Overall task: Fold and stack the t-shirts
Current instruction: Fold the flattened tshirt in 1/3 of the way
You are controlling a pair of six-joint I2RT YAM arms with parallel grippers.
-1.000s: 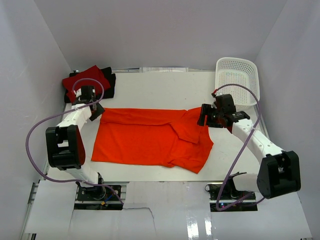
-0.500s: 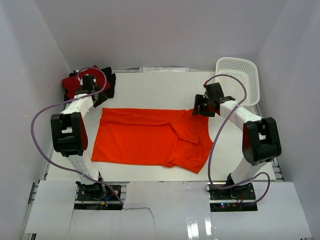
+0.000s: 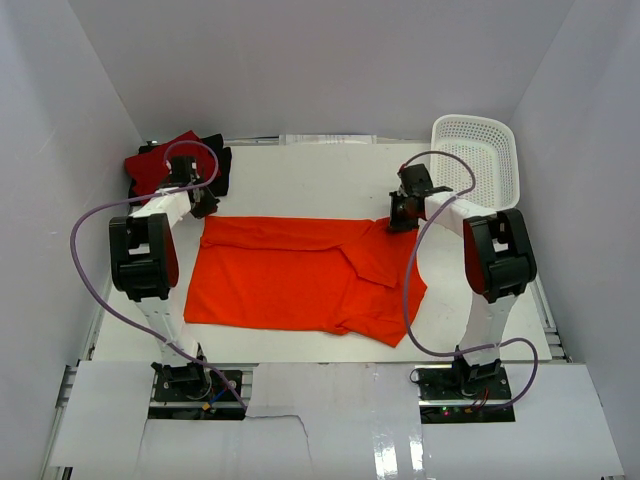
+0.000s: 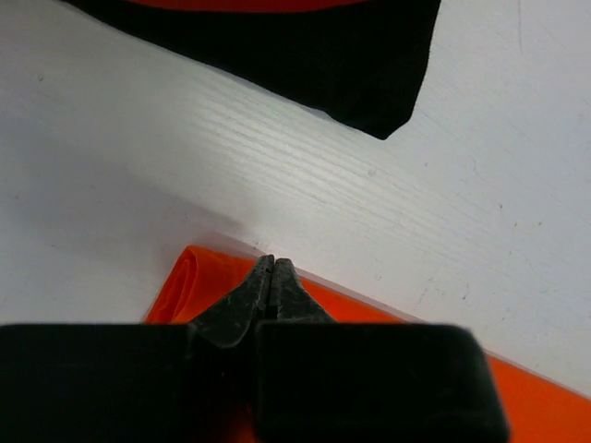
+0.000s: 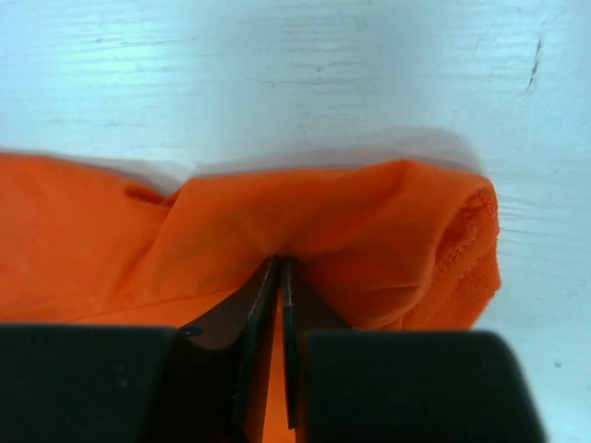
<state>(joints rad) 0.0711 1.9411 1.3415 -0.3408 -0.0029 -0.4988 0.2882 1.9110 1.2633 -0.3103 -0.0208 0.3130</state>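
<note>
Left hand (image 4: pixel 274 268) advanced to orange t-shirt (image 3: pixel 290 280) corner, right hand (image 5: pixel 280 266) likewise

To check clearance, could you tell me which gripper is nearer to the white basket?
Right. The right gripper pinches the orange t-shirt near the white basket; the left gripper is across the table, by the red t-shirt.

Left gripper (image 4: pixel 274 265) has its jaws pressed together, tips on the far edge of the orange shirt (image 4: pixel 180 293), near its corner. The cloth is rolled over at that corner. Bare white table (image 4: pixel 138 157) beyond. Black shirt (image 4: pixel 351 65) lies at the top, apart from the orange one, with a sliver of red cloth (image 4: pixel 249 4) above it.
</note>
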